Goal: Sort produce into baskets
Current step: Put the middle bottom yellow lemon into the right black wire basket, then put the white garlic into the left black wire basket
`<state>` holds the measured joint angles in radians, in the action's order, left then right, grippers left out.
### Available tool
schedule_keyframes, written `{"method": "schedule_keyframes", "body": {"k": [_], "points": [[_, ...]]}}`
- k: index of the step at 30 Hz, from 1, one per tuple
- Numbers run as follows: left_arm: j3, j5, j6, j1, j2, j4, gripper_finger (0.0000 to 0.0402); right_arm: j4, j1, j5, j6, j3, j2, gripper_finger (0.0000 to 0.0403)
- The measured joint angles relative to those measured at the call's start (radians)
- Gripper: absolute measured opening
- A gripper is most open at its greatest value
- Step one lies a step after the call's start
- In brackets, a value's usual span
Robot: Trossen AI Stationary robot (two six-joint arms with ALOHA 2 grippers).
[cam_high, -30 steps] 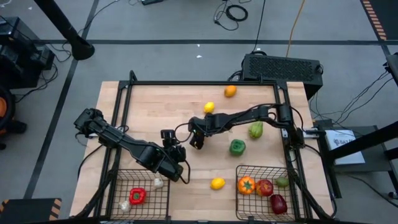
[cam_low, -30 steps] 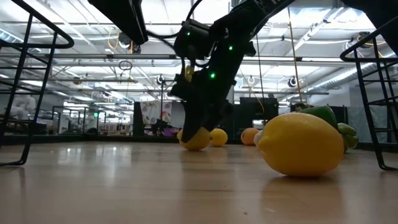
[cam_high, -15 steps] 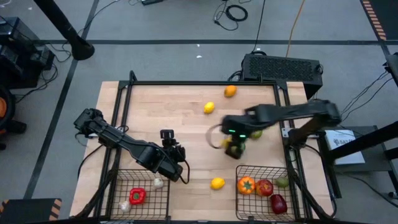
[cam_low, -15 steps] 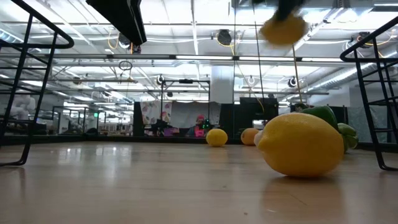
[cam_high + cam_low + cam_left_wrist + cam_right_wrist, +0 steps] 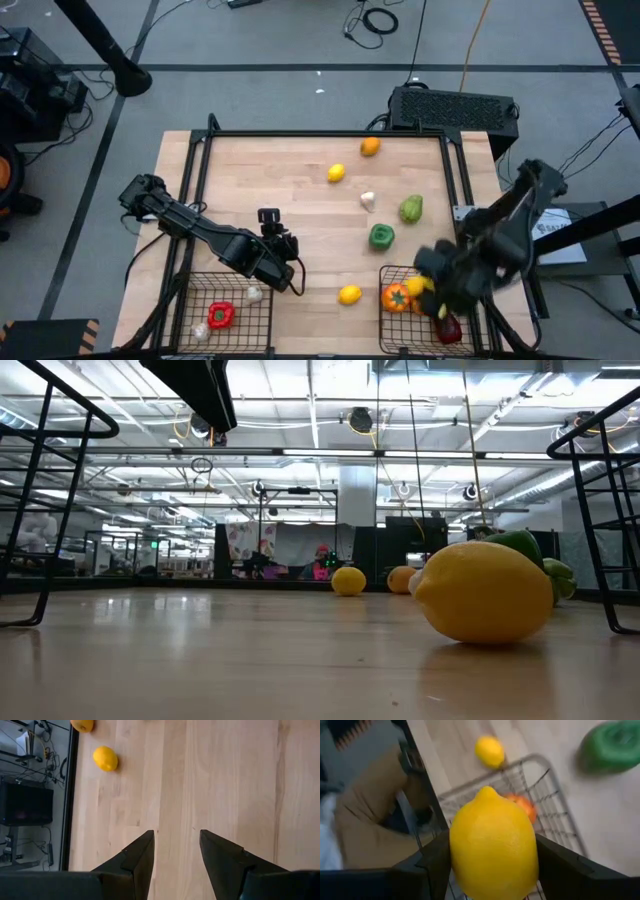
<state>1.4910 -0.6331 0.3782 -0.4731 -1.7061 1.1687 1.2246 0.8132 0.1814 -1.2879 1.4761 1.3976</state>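
Observation:
My right gripper point(image 5: 424, 287) hangs over the right basket point(image 5: 400, 335), shut on a yellow lemon point(image 5: 493, 845). That basket holds an orange tomato point(image 5: 396, 297) and a red apple point(image 5: 447, 328). The left basket point(image 5: 240, 330) holds a red pepper point(image 5: 220, 315) and white garlic point(image 5: 254, 294). My left gripper point(image 5: 176, 851) stands open above bare wood beside the left basket. Loose on the table lie two lemons point(image 5: 349, 294) point(image 5: 336, 172), an orange point(image 5: 370, 146), a garlic bulb point(image 5: 368, 200) and a green pepper and a light green, pear-shaped fruit. My right gripper pinches the lemon between its two fingers point(image 5: 432, 865), which lie on the lemon's two opposite sides point(image 5: 457, 852). The fingers slant downward from above. The lemon is lifted clear, over the right basket's mesh, with its pointed tip point(image 5: 486, 791) facing away from the gripper.
A black frame point(image 5: 320, 133) borders the wooden table. The low view shows the near lemon point(image 5: 483, 592) large in front, with a lemon point(image 5: 348, 580) and the orange point(image 5: 402, 578) behind. The table's middle, between the baskets and the far produce, is bare wood.
My right gripper has lifted the lemon off the middle of the table and swung fast toward the near right, and now hangs over the right basket. The lemon has risen out of the low view. The garlic bulb it stood near stays on the wood.

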Motion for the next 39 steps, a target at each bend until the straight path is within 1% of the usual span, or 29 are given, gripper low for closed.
{"method": "schedule_keyframes", "body": {"k": [4,8,12,14,17,21,28,34,37,39], "points": [[0.000,0.000,-0.003,0.006,0.000,-0.001,0.0166,0.000,0.083,-0.021,-0.057,0.000,0.106,0.0228],[0.000,-0.002,-0.020,0.017,0.000,-0.012,0.0166,0.001,0.129,-0.064,-0.085,0.000,0.206,0.0228],[0.000,-0.005,-0.026,0.038,0.000,-0.012,0.0166,0.018,0.148,-0.112,-0.095,0.000,0.297,0.0228],[0.000,-0.005,-0.026,0.048,0.000,-0.012,0.0166,0.016,0.157,-0.143,-0.125,0.000,0.334,0.0228],[0.000,-0.007,-0.027,0.057,0.000,-0.013,0.0166,0.021,0.169,-0.215,-0.160,0.000,0.385,0.0229],[0.000,-0.007,-0.027,0.067,0.000,-0.017,0.0166,0.048,0.178,-0.252,-0.177,0.000,0.426,0.0248],[0.000,0.013,-0.072,0.068,0.000,-0.074,0.0166,0.051,0.177,-0.247,-0.170,0.000,0.425,0.0298],[0.000,0.028,-0.097,0.068,0.001,-0.105,0.0166,0.052,0.177,-0.233,-0.167,0.000,0.362,0.0305],[0.000,0.029,-0.097,0.068,0.001,-0.108,0.0166,0.052,0.170,-0.178,-0.166,0.000,0.315,0.0304],[0.000,0.029,-0.106,0.068,0.002,-0.116,0.0166,0.054,0.157,-0.090,-0.165,0.000,0.280,0.0303]]}}
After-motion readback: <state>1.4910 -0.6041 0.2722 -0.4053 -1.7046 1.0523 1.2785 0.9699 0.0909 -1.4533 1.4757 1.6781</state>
